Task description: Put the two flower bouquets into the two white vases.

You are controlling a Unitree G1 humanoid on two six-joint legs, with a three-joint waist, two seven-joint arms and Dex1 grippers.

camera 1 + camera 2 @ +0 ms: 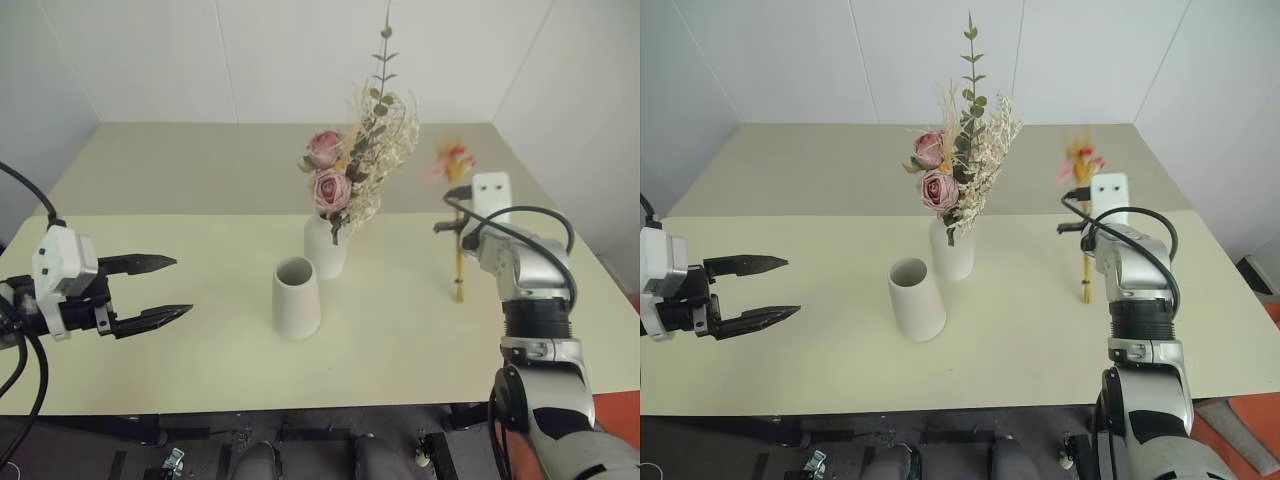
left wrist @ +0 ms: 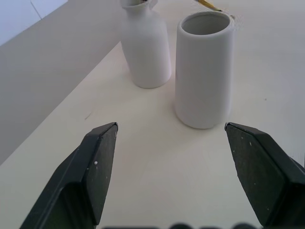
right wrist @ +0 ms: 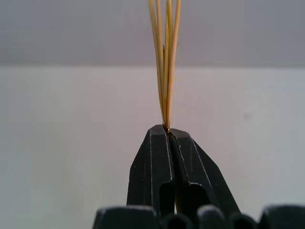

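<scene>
Your right gripper (image 3: 167,131) is clenched on the slim bouquet (image 1: 458,215) near the table's (image 1: 200,360) right edge, the left gripper (image 1: 165,288) spread empty, and those thin stems could slip or miss the empty vase (image 1: 297,298) mid-table beside the filled vase (image 1: 325,250).

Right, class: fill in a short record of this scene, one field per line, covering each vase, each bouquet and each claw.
Bottle vase: upright on the table, holds the rose bouquet
Cone vase: upright, empty, in front of the bottle vase towards the robot's left
Slim bouquet: blooms up, yellow straw stems pinched in the right claw
Right claw: shut on the stems
Left claw: open, holding nothing, facing the cone vase
Left to do: slim bouquet into the cone vase
</scene>
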